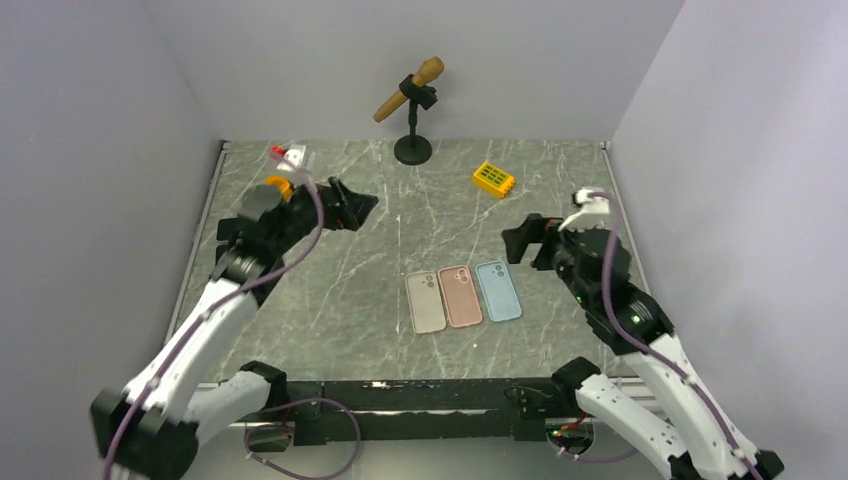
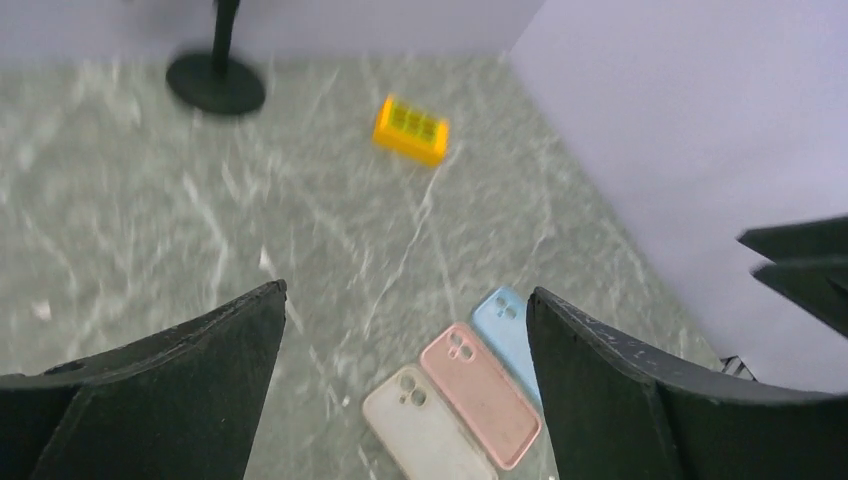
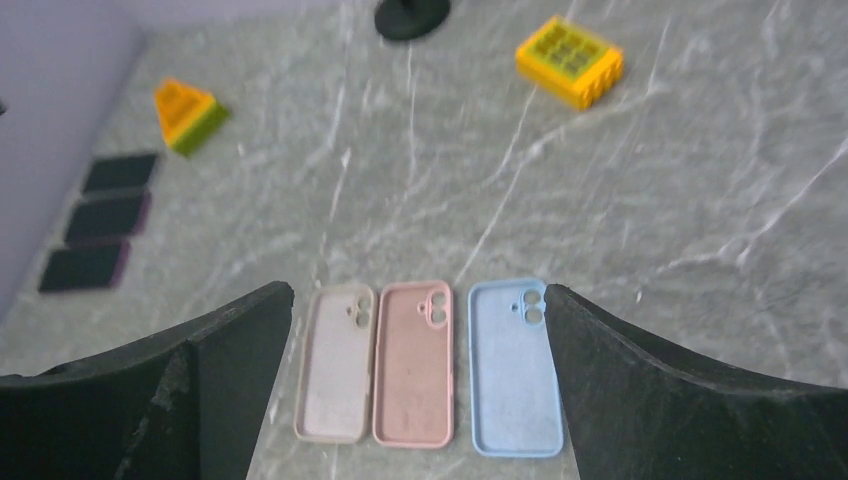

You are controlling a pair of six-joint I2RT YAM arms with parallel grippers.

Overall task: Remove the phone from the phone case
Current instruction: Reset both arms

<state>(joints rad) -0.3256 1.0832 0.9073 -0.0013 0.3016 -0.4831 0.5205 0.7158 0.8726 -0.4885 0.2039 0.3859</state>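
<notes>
Three phone cases lie side by side near the table's front middle: beige (image 1: 425,301), pink (image 1: 460,296) and blue (image 1: 498,290). In the right wrist view the beige case (image 3: 335,365), pink case (image 3: 413,365) and blue case (image 3: 513,370) lie hollow side up with nothing in them. Three dark phones (image 3: 105,216) lie in a row by the left wall, apart from the cases. My left gripper (image 1: 358,208) (image 2: 407,290) hovers open, high and back left of the cases. My right gripper (image 1: 515,240) (image 3: 420,289) hovers open just behind the cases, holding nothing.
A yellow block (image 1: 494,179) (image 3: 568,60) lies at the back right. A microphone stand (image 1: 413,148) holding a wooden handle stands at the back middle. An orange and green wedge block (image 3: 185,115) sits back left.
</notes>
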